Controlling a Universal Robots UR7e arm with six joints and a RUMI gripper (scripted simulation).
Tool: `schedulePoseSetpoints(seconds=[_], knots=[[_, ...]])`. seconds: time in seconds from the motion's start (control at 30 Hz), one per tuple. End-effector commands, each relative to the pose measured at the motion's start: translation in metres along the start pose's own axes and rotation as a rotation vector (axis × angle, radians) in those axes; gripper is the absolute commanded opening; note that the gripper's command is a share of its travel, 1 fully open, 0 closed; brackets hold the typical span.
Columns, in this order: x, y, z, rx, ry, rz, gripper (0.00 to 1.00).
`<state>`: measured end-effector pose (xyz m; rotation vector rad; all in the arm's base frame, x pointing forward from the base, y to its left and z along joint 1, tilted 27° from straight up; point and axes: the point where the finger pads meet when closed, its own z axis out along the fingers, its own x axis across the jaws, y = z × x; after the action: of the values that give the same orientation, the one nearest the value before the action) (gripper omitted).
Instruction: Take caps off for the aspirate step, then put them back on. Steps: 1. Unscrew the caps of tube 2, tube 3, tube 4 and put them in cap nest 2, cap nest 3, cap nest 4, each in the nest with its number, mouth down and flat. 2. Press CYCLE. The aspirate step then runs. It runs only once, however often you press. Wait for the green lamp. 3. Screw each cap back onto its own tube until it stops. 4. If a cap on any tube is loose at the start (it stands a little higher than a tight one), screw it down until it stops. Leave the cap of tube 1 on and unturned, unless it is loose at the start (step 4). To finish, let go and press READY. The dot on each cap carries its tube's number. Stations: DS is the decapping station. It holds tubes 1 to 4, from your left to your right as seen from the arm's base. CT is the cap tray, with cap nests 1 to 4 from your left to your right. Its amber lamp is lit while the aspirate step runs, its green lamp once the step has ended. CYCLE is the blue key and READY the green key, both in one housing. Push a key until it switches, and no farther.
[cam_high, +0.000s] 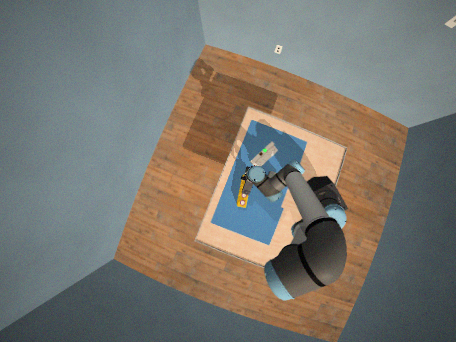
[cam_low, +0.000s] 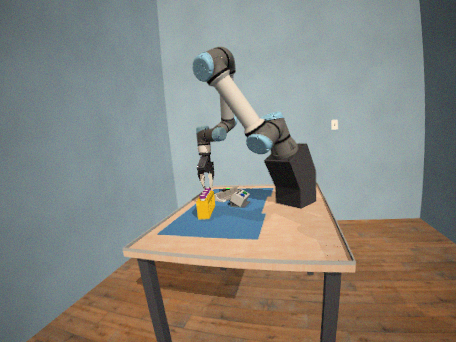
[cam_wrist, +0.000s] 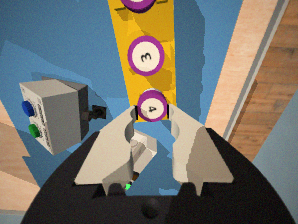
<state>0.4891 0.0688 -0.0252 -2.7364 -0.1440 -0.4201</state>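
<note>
Cap 4 (cam_wrist: 152, 106) sits at the end of the yellow decapping station (cam_high: 242, 199) (cam_low: 205, 207) (cam_wrist: 150, 82), number side up, with the 2 fingertips of the gripper (cam_low: 206, 187) (cam_wrist: 152, 105) closed on its opposite sides. Cap 3 (cam_wrist: 146, 56) is next in the row, apart from the fingers. The housing (cam_low: 240, 198) (cam_wrist: 56, 115) stands near the station, its blue key (cam_wrist: 27, 108) beside its green key (cam_wrist: 34, 131). The cap tray (cam_high: 264, 154) (cam_low: 228, 194) (cam_wrist: 142, 151) shows its green lamp (cam_high: 265, 150) (cam_wrist: 128, 186) lit. All of these stand on the blue mat (cam_high: 250, 220) (cam_low: 215, 227) (cam_wrist: 65, 55).
</note>
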Motion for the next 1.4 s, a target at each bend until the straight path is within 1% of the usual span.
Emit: schedulePoseSetpoints(seconds=[0.0, 0.17, 0.47, 0.5, 0.83, 0.97, 1.03, 1.1, 1.13, 1.17, 1.2, 1.27, 1.3, 1.33, 1.37], knots=[[0.0003, -0.0002, 0.0, -0.016, 0.003, 0.208, 0.0], [0.0003, -0.0002, 0.0003, -0.016, 0.005, 0.456, 0.0], [0.0003, -0.0002, 0.0003, -0.016, 0.005, 0.456, 0.0], [0.0003, -0.0002, 0.0003, -0.016, 0.005, 0.456, 0.35], [0.0003, -0.0002, 0.0002, -0.016, 0.005, 0.455, 0.35], [0.0003, -0.0003, -0.0002, -0.017, 0.002, 0.131, 0.35], [0.0003, -0.0003, -0.0002, -0.017, 0.002, 0.131, 0.35], [0.0003, -0.0003, -0.0002, -0.017, 0.001, -0.044, 0.35], [0.0003, -0.0003, -0.0002, -0.017, 0.001, -0.044, 0.35], [0.0003, -0.0003, -0.0002, -0.017, 0.0, -0.128, 0.35], [0.0003, -0.0003, -0.0002, -0.017, 0.0, -0.128, 0.35], [0.0003, -0.0003, -0.0002, -0.018, -0.001, -0.277, 0.35], [0.0003, -0.0003, -0.0002, -0.017, -0.001, -0.294, 0.35], [0.0003, -0.0003, -0.0002, -0.017, -0.002, -0.375, 0.35], [0.0003, -0.0003, -0.0002, -0.017, -0.002, -0.378, 0.35]])
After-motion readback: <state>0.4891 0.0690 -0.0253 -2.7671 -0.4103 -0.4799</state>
